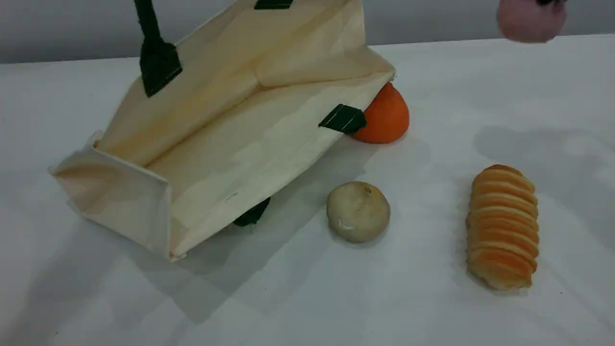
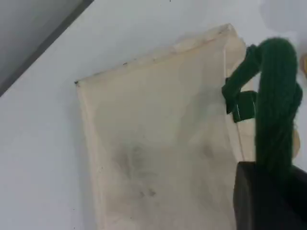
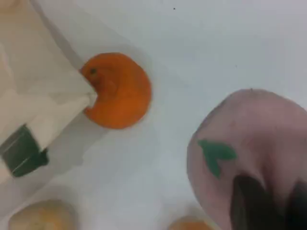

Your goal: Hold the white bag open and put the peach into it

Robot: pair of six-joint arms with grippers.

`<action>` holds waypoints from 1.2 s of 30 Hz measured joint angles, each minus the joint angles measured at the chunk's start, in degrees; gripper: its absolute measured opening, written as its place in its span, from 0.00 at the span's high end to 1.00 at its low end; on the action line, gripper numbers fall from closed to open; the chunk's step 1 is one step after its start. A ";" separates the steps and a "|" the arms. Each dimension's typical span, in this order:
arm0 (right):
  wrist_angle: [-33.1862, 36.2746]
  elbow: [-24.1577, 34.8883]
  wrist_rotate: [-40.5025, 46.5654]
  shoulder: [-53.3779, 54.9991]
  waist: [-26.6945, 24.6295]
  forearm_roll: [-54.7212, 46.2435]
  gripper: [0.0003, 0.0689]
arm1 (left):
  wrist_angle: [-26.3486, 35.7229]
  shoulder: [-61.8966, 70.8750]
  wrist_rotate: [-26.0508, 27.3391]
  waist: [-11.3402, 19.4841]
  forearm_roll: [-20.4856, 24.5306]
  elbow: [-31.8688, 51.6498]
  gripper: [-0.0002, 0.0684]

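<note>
Left jaws: the left gripper (image 2: 261, 191) pinched the bag's green rope handle (image 2: 274, 110) and held it up.
Right jaws: the right gripper (image 3: 268, 206) was closed on the peach (image 3: 249, 148), up in the air.
Near: a long ridged bread roll (image 1: 502, 227) and a round bun (image 1: 358, 210) lay on the table (image 1: 432, 307).
Middle: the white bag (image 1: 230, 129) was tipped over, mouth open. Nothing showed inside.
Farther: the orange fruit (image 1: 384, 117) touched the bag's rim.
Farthest: the peach (image 1: 531, 20) hung well right of the bag, not in it.
</note>
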 joint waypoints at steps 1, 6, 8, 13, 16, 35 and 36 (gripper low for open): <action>-0.13 1.52 -0.19 -1.57 0.00 0.61 0.86 | 0.00 0.00 -0.05 0.00 0.00 0.00 0.84; -1.14 8.69 -4.21 -10.98 1.45 7.45 0.86 | 0.00 0.00 -0.05 0.00 0.00 0.00 0.84; -1.52 11.38 -5.33 -14.61 3.75 9.18 0.86 | 0.00 0.00 -0.05 0.00 0.00 0.00 0.84; -4.74 14.81 -5.28 -19.42 12.71 10.18 0.86 | 0.00 0.00 -0.05 0.00 -0.17 0.00 0.84; -8.23 14.81 -5.28 -18.72 18.60 11.05 0.86 | 0.00 0.00 -0.05 0.00 -0.35 0.00 0.84; -15.47 14.81 -5.28 -14.95 28.98 12.71 0.85 | -0.02 -9.67 5.35 0.00 -3.53 7.13 0.84; -15.47 14.81 -5.28 -14.95 29.62 12.79 0.85 | -0.02 -10.01 5.72 0.00 -3.56 7.56 0.84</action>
